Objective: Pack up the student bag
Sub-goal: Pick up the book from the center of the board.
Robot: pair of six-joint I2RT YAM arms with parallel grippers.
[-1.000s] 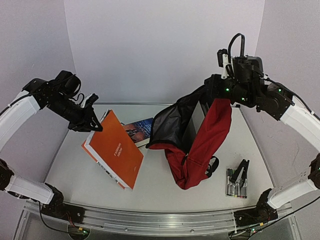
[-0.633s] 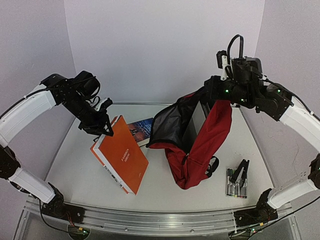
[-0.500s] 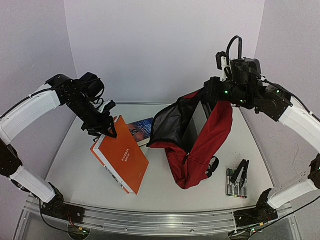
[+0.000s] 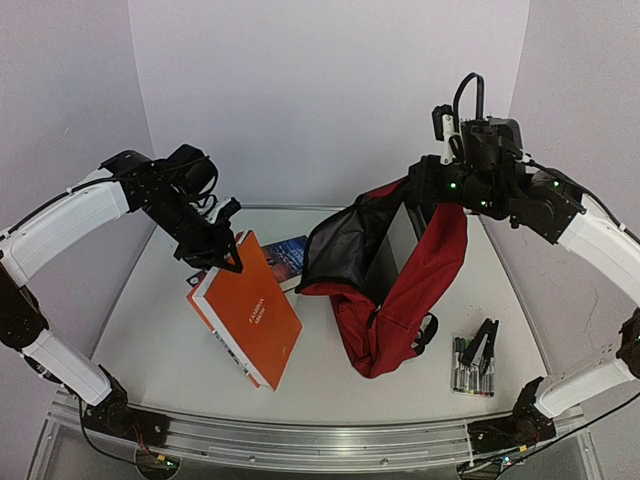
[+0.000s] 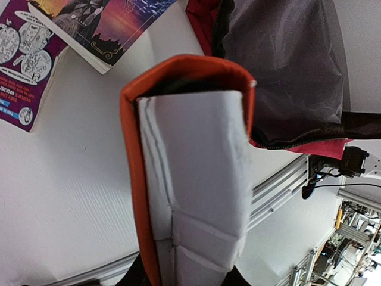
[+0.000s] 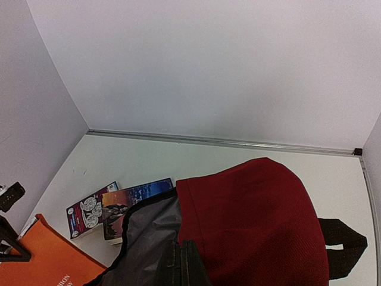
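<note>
The student bag [image 4: 400, 290], dark red with grey-black lining, hangs with its mouth open to the left. My right gripper [image 4: 441, 192] is shut on its top rim and holds it up. In the right wrist view the fingertips [image 6: 184, 262] pinch the seam between the lining and the red fabric [image 6: 256, 226]. My left gripper [image 4: 222, 255] is shut on the top edge of an orange book [image 4: 250, 315], which tilts with its lower corner near the table. In the left wrist view the book's white page edge [image 5: 196, 179] fills the space between the jaws, facing the camera.
Two thin illustrated books [image 4: 283, 258] lie flat behind the orange book, also seen as a comic [image 5: 24, 59] and a dark-covered one [image 6: 140, 196]. A pack of markers [image 4: 470, 372] and a black clip [image 4: 483, 345] lie at the right. An aluminium rail [image 4: 300, 435] runs along the front edge.
My left arm has carried the orange book to the right, closer to the bag's open mouth. The right arm and the bag have stayed put.
</note>
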